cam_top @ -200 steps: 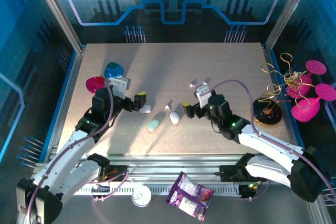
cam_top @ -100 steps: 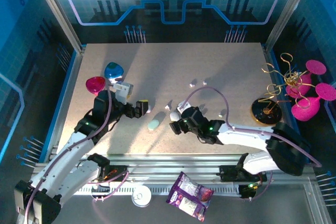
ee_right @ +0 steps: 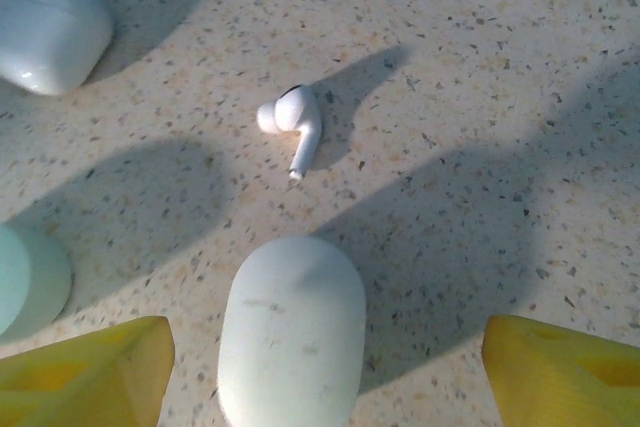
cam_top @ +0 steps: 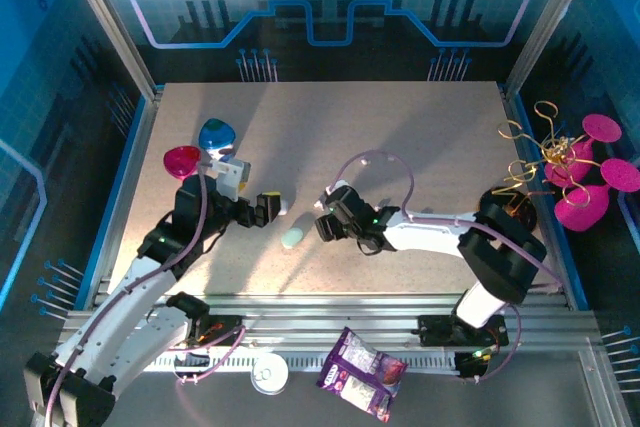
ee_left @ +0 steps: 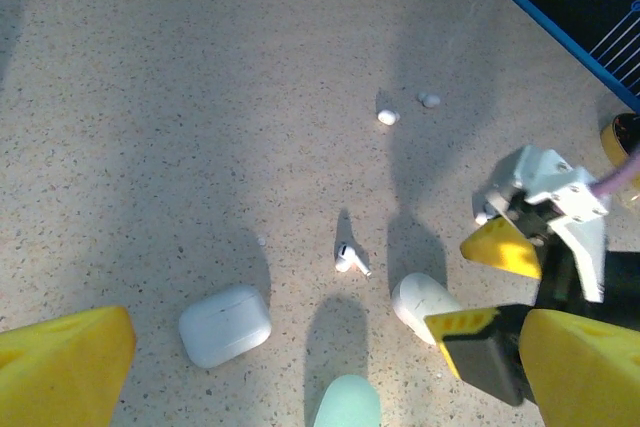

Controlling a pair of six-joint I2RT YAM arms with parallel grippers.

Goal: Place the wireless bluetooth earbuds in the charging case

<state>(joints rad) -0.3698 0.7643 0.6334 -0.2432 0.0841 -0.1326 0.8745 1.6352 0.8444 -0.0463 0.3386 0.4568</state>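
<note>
The right claw (ee_right: 330, 367) stands apart, one finger on either side of the white oval case (ee_right: 290, 342) on the counter (ee_right: 480, 67), touching neither side of it. One earbud (ee_right: 290, 122) lies just beyond that case, and a mint case (ee_right: 25, 277) sits just beside it. The left claw (ee_left: 320, 362) gapes wide near the same white case.

Overhead; wrist views, one shared earbud (ee_left: 350, 259)

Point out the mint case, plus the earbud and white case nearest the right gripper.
mint case (ee_right: 25, 277): right wrist view, visible rounded end
earbud (ee_right: 284, 112): right wrist view, rounded head
white case (ee_right: 292, 337): right wrist view, middle of top
</note>
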